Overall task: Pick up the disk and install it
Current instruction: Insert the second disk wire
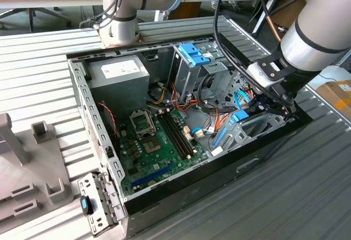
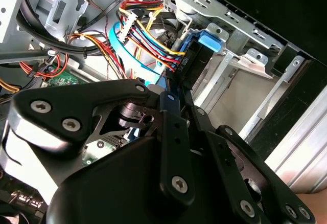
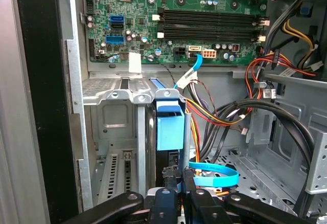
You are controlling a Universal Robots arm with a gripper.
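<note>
Inside open computer case (image 1: 82, 95), at drive bay (image 3: 115, 98): hand (image 3: 176, 175) pinching disk (image 3: 169, 127) edge-on, partly slotted. Install step underway; seating calls for straight, aligned push.

Even, bright ambient light, soft shadows inside the open grey metal computer case (image 1: 82, 95). Mild glare on the ribbed grey metal table (image 1: 33, 64), exterior view's upper left. Near black gripper linkage (image 2: 168, 147) slightly soft in both wrist views.
</note>
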